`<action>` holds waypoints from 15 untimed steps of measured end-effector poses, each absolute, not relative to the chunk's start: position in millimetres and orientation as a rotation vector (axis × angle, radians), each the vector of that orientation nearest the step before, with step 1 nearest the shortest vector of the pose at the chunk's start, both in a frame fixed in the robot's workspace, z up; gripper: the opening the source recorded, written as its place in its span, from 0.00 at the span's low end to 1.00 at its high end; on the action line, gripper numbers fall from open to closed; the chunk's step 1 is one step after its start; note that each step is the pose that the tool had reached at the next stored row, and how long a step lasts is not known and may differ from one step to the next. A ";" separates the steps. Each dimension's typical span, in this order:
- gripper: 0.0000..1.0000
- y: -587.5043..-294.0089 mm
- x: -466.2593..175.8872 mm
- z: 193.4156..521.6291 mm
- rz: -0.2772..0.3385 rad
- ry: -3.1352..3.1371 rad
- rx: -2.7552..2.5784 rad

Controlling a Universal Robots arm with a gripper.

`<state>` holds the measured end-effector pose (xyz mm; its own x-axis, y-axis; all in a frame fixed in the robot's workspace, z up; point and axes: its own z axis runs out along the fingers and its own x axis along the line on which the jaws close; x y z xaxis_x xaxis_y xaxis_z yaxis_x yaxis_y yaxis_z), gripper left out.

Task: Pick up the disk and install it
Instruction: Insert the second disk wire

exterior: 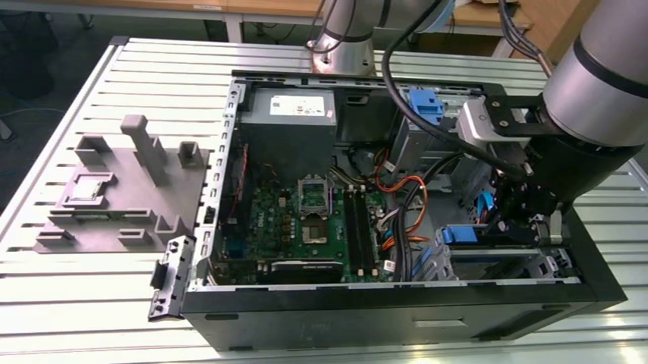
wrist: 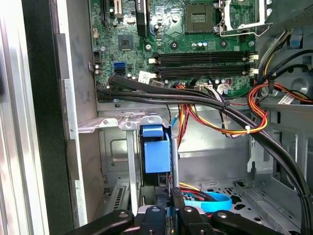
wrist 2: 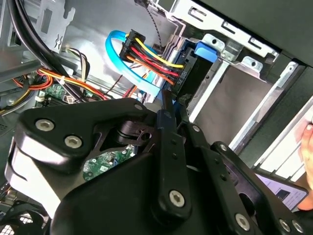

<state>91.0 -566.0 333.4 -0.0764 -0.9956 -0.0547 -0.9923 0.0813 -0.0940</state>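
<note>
The disk (exterior: 468, 235) stands on edge in the metal drive bay at the exterior view's right end of the open computer case. Its blue carrier (wrist: 156, 154) faces me in the first wrist view, and a blue tab (wrist 2: 205, 51) of it shows in the second wrist view. My gripper (exterior: 511, 226) reaches down into the case right at the disk's near end. Its fingers (wrist: 164, 203) are drawn close together, gripper (wrist 2: 174, 98) shut. A thin blue strip shows between them, and I cannot tell whether they pinch it.
A bundle of black, orange and red cables (wrist: 215, 103) and a light-blue cable (wrist 2: 122, 58) run close beside the bay. The motherboard (exterior: 303, 220) covers part of the case floor. A blue bracket (exterior: 426, 106) sits at the back. A grey holder block (exterior: 111, 197) stands outside on the slatted table.
</note>
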 end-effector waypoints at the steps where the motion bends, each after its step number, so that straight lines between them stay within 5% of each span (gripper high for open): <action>1: 0.16 -566.0 91.0 335.4 -0.050 2.231 -2.061; 15: 0.16 -573.5 90.9 335.9 0.010 2.208 -2.034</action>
<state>90.9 -573.5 335.9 -0.0764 -0.9913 -0.1069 -0.9923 0.0861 -0.0895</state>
